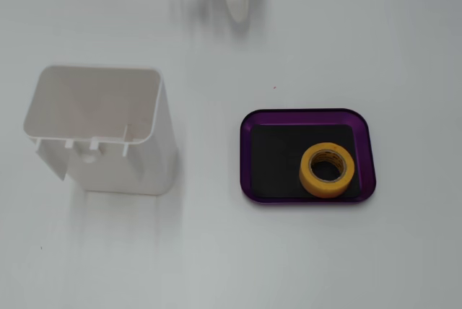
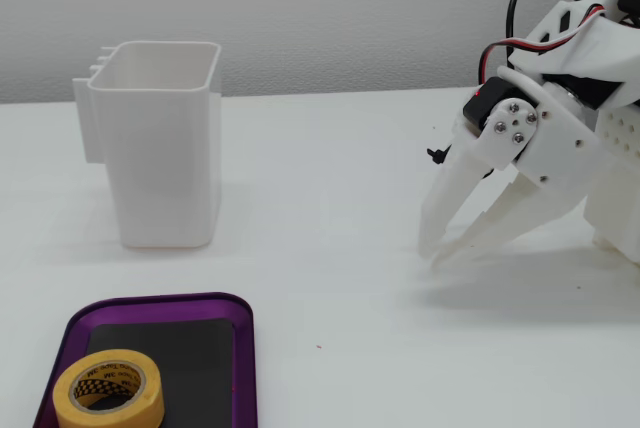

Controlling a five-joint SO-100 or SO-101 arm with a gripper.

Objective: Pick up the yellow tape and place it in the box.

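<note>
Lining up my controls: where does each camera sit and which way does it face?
A fixed view: above the table, looking straight down; only the gripper tip shows at the top edge.
Another fixed view: raised above the table, looking down across it at an angle; the gripper, nearly closed, is at right.
Both share the yellow tape in the box and the white container.

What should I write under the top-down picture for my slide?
Yellow tape lying flat inside the purple tray, beside a tall white container.
</note>
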